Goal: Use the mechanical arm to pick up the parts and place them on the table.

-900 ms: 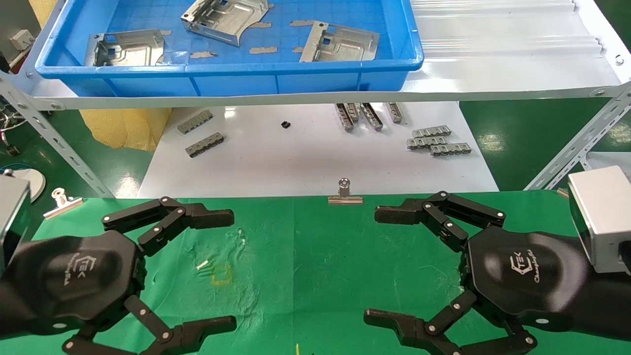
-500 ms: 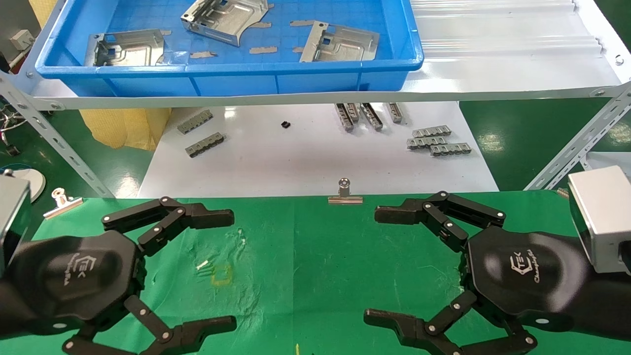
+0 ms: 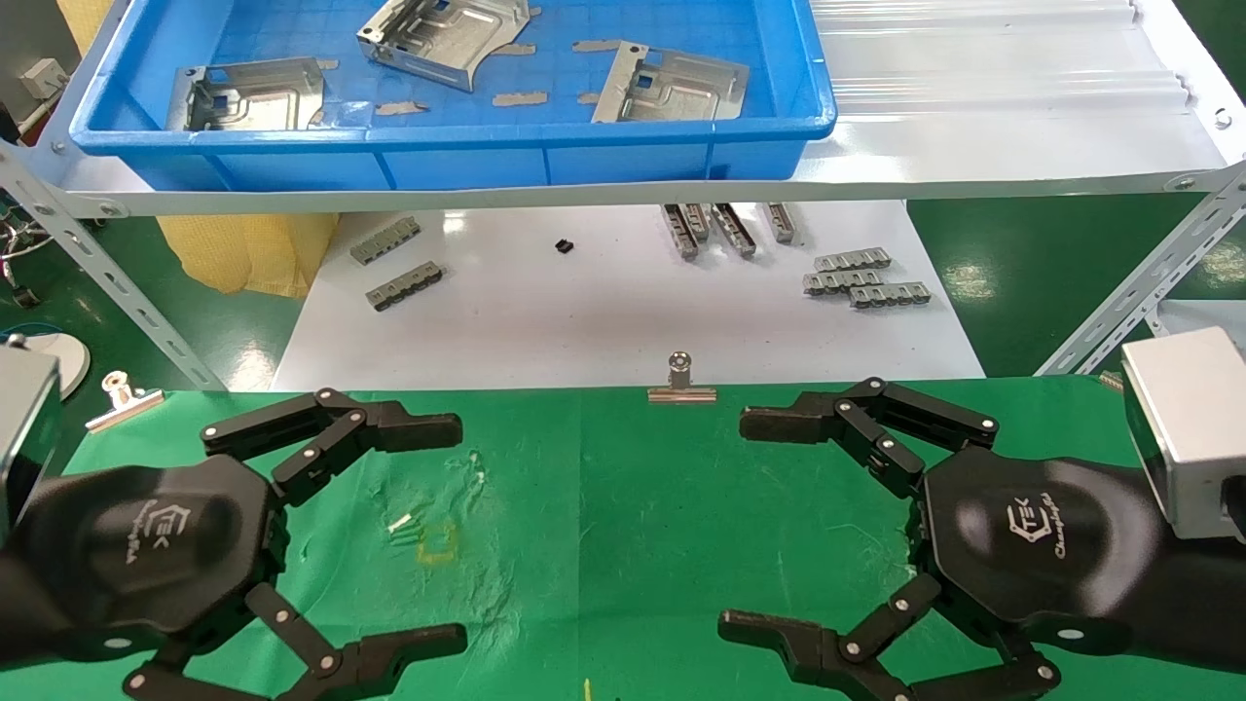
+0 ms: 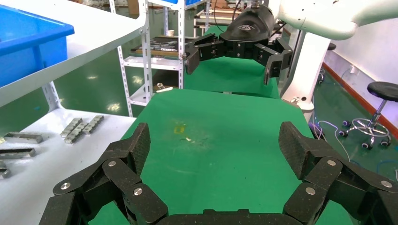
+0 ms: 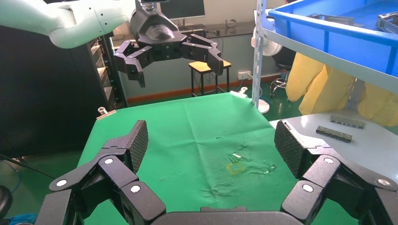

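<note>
My left gripper [image 3: 453, 531] and right gripper [image 3: 735, 526] hover high over the green table [image 3: 623, 506], facing each other — both spread wide, holding nothing. The three parts [image 3: 443, 39] lie in the blue bin [image 3: 458, 156] on the white shelf [image 3: 973, 146] beyond, well apart from my fingers. Small grey strips [image 3: 864, 282] sit on the white board [image 3: 604, 312] below — a clip [image 3: 681, 382] marks the table's edge.

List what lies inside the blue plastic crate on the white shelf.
Three silver sheet-metal plates and several small grey strips lie in the blue plastic crate; its far end is out of view.
</note>
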Available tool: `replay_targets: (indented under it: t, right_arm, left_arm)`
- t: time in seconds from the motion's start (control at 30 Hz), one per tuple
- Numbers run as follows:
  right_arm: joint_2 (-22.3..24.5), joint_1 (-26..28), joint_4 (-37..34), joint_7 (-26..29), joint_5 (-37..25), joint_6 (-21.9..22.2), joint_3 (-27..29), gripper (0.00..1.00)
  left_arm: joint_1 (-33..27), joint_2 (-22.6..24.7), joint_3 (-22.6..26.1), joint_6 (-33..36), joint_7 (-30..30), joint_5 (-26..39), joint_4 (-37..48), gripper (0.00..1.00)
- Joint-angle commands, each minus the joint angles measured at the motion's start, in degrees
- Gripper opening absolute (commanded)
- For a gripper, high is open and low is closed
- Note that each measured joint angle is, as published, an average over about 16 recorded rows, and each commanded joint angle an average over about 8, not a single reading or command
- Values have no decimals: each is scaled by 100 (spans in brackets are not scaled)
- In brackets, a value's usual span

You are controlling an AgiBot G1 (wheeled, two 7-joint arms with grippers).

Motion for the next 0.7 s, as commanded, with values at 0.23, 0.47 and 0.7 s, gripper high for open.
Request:
replay_targets:
  t: [0.23, 0.47, 0.7]
  right_arm:
    - [0, 0, 0, 0, 0, 0, 0, 0]
    - [0, 0, 0, 0, 0, 0, 0, 0]
    - [0, 0, 0, 0, 0, 0, 0, 0]
  left_arm:
    - [0, 0, 0, 0, 0, 0, 0, 100]
    - [0, 0, 0, 0, 0, 0, 0, 100]
    - [0, 0, 0, 0, 0, 0, 0, 100]
